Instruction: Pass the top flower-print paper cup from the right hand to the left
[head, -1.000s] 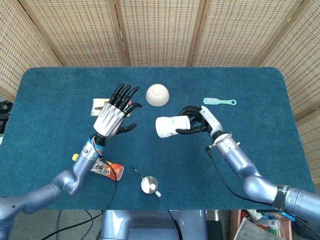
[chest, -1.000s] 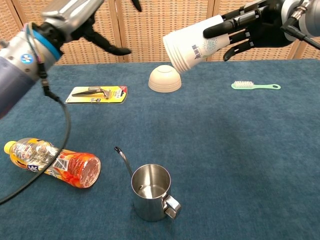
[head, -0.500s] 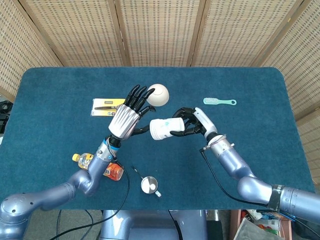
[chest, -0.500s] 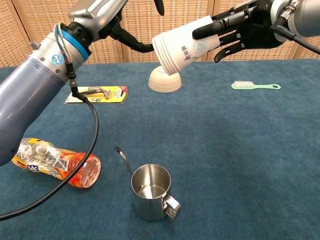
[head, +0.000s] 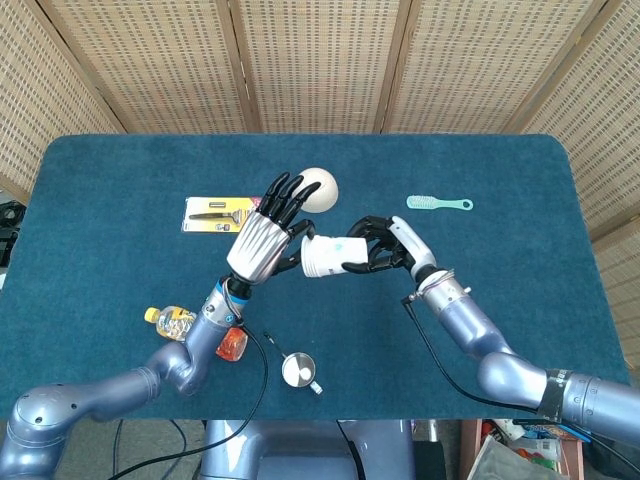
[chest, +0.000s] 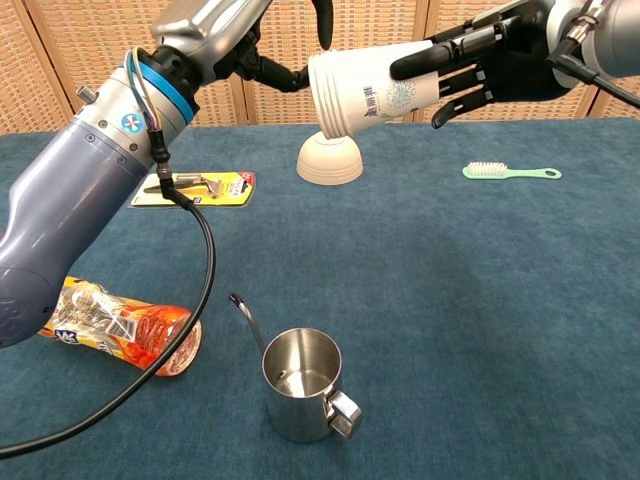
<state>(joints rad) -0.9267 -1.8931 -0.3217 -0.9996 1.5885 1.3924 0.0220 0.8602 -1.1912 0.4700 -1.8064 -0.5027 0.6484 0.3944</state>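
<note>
head view overhead, chest view low, frontal

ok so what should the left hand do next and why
Probably close its fingers around the rim end of the paper cup. The right hand grips the cup's other end, holding it sideways above the table, and the left hand is at the rim with fingers spread, not visibly gripping it.
</note>
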